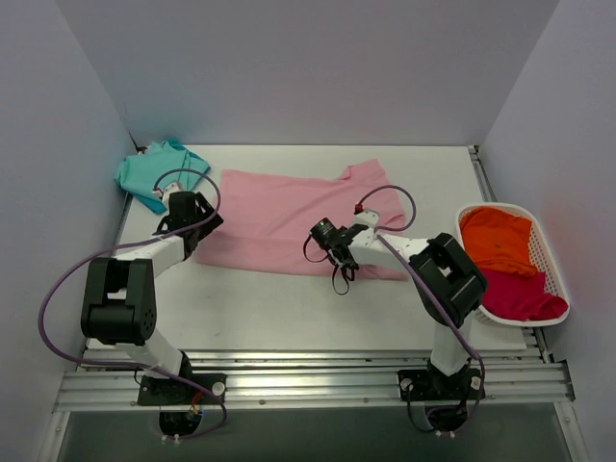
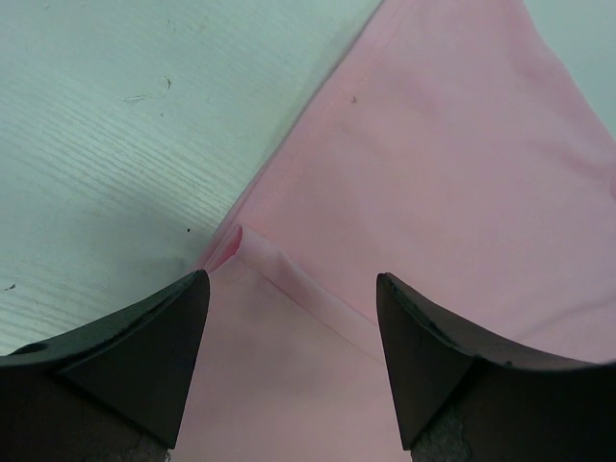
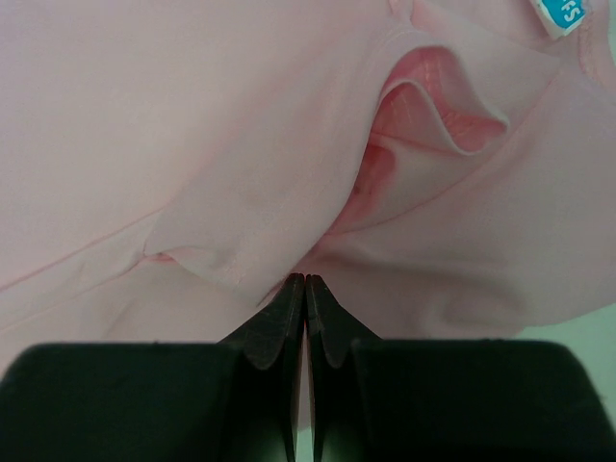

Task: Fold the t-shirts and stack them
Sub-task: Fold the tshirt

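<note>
Pink t-shirt lies flat on the table, its corner hem between the wide-open fingers of the left claw, which holds nothing. The right claw is closed tight; wrinkles run to its tips, so we judge it pinches only a thin fold. If it pulls now, this fold may slip out, or the left corner may drag and bunch.

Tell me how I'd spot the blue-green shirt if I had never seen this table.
Start at the white table and go to its far left corner. There lies the teal t-shirt, bunched in a small heap. Unlike the big pink t-shirt spread flat beside it, it is teal and crumpled.
</note>
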Robot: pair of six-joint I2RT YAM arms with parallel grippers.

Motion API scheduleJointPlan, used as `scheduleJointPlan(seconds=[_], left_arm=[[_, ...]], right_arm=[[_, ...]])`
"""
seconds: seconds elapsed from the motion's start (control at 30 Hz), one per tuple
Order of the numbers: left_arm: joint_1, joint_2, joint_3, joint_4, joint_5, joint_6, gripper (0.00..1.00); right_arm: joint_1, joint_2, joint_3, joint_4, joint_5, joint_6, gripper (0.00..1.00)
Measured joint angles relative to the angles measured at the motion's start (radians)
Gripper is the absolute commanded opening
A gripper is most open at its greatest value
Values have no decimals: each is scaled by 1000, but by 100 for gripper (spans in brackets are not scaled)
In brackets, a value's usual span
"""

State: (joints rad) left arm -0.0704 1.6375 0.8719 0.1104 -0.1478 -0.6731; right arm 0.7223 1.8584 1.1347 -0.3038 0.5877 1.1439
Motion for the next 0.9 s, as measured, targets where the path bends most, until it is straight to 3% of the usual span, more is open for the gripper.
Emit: scheduleJointPlan(seconds=[0.5, 0.7, 0.9], left_arm=[[2, 0, 0, 8, 21, 0, 78], [2, 0, 0, 10, 26, 0, 78], [5, 0, 0, 14, 29, 0, 78]], right_arm=[[-129, 100, 131, -10, -14, -38, 0], [-177, 221, 368, -37, -34, -89, 0], [-262, 486, 774, -31, -66, -183, 0]])
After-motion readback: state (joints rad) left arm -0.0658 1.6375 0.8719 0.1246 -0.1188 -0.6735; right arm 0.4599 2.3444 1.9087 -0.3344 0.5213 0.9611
